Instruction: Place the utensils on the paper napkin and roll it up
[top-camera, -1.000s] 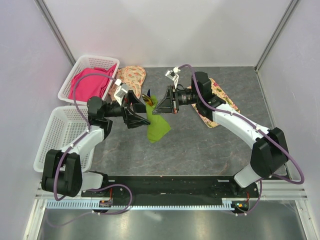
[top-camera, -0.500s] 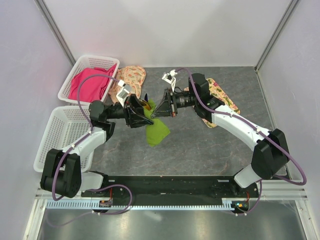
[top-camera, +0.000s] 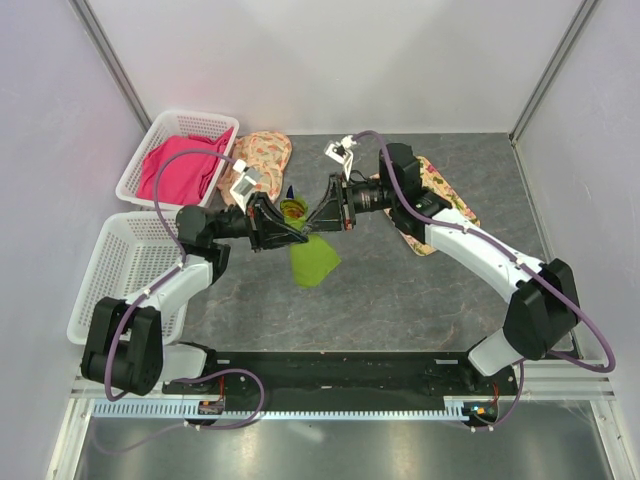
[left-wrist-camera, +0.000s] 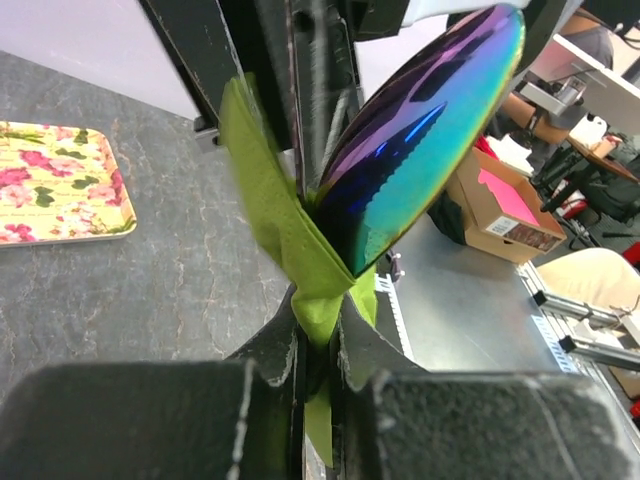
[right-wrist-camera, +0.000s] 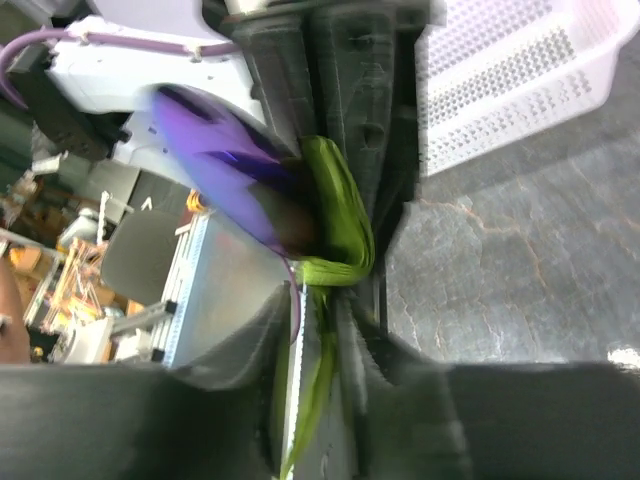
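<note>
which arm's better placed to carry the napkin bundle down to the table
Probably left: the left gripper pinches the napkin tight just under the spoon; the right gripper's hold is blurred and unclear.

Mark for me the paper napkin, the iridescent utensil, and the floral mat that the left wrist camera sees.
paper napkin (top-camera: 313, 262), top view, on its loose lower part.
iridescent utensil (left-wrist-camera: 420, 140), left wrist view, on its broad shiny end.
floral mat (left-wrist-camera: 55, 185), left wrist view, on its patterned middle.
</note>
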